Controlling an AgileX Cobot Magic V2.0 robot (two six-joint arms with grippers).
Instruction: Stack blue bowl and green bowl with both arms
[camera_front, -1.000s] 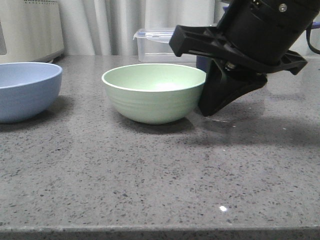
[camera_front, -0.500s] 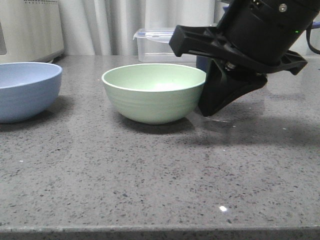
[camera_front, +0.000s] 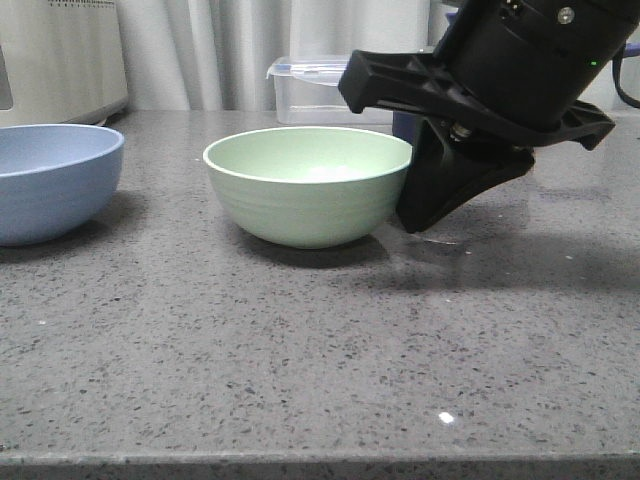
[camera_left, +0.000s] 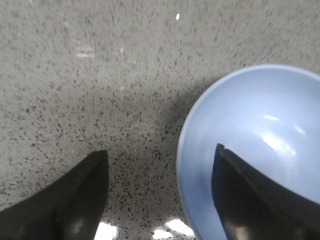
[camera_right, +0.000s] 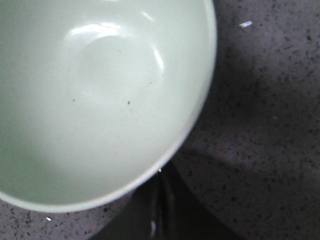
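Left gripper (camera_left: 159, 192) gapes wide astride the matte periwinkle-blue bowl's (camera_left: 252, 150) rim; right gripper (camera_front: 425, 215), closure hidden, presses beside the ridged mint-green bowl (camera_front: 308, 185) mid-counter; grasping phase; next, only the left goes on at its bowl.

One blue bowl (camera_front: 55, 180), one green bowl (camera_front: 308, 183), one clear container (camera_front: 312, 90).

Soft overhead light; wrist views blurred.
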